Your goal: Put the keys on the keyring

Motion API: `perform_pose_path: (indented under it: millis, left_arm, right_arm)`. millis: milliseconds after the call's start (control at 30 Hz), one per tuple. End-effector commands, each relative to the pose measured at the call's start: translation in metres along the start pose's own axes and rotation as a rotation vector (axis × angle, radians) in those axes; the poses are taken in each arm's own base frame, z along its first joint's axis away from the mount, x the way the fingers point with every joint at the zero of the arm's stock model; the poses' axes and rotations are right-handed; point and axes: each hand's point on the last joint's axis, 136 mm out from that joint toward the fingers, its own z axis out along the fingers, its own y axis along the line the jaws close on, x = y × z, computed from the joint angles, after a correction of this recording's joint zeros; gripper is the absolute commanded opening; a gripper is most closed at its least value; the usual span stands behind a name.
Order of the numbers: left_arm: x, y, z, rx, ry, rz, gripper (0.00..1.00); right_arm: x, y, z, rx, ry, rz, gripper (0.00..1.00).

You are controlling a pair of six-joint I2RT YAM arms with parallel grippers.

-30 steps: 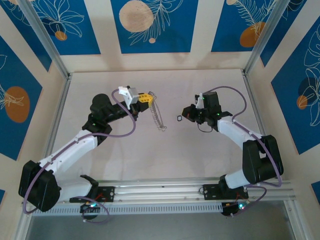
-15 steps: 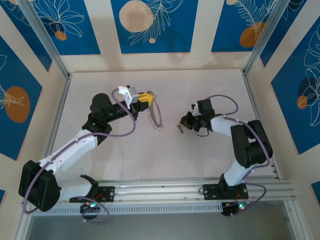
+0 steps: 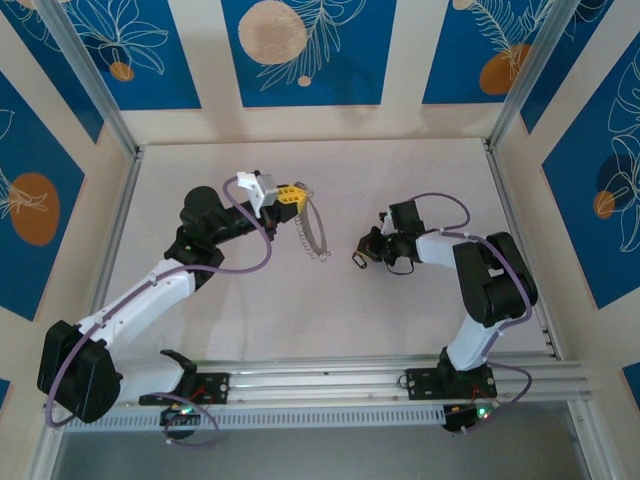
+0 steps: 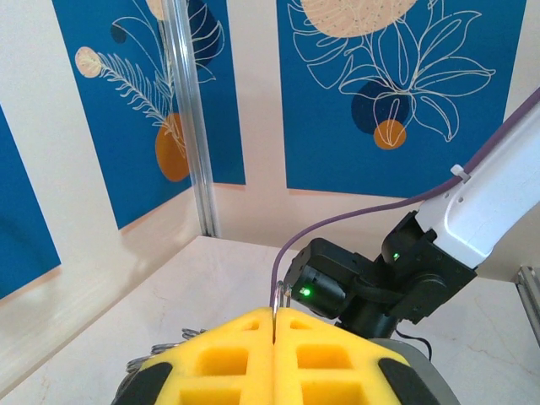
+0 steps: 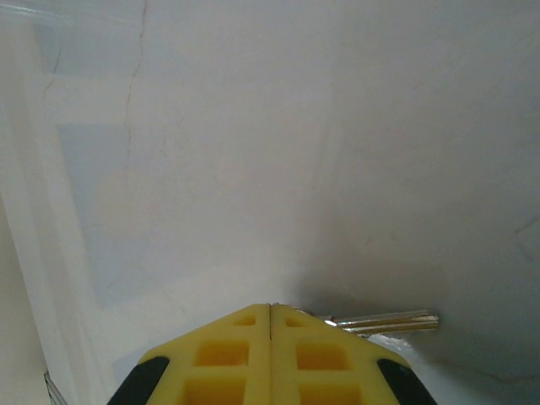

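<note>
Keyring [image 3: 313, 236] is pinched and hung from the clenched left gripper [image 3: 295, 195]; key [image 5: 384, 321] is clamped in the closed right gripper [image 5: 270, 307], an open metal loop projecting sideways.

Pale, faintly veined tabletop [image 3: 300, 310], aluminium mounting rail [image 3: 330, 372] along its near edge.

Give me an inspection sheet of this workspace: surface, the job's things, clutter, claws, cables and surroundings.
Surface: white table, pale and smooth.
Job's things: keyring trailing from the left claw; key at the right claw, an open metal loop sticking out sideways; the two are apart.
Clutter: nothing seen.
Claws: left claw shut on the keyring's wire; right claw shut on the key.
Cables: purple cable looped along each arm.
Surroundings: blue leaf-patterned wall panels; metal frame posts.
</note>
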Motion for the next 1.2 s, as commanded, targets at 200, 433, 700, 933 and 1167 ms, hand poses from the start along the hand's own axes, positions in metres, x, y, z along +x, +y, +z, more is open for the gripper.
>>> perform_pose_path:
  millis: [200,433,700,933,1167]
  left_arm:
    - [-0.0192,-0.0034,0.0018,0.013,-0.041,0.039,0.00]
    - [-0.0181,-0.0039,0.0015,0.014,-0.038,0.040,0.00]
    - [-0.0180,-0.0037,0.0012,0.011,-0.039,0.042,0.00]
    - [-0.0177,-0.0039,0.0005,0.010,-0.038,0.043,0.00]
    - [-0.0195,-0.0041,-0.0001,0.008,-0.042,0.046,0.00]
  right_arm:
    - [0.0045,-0.0040,0.0067,0.023,0.020,0.015,0.05]
    - [0.0053,-0.0050,0.0078,0.027,0.023,0.016,0.11]
    - [0.0048,-0.0027,0.0091,0.025,0.025,0.012,0.16]
    - [0.0054,-0.0038,0.0102,0.030,0.028,0.014,0.17]
    - [0.0060,-0.0056,0.0102,0.037,0.029,0.014,0.14]
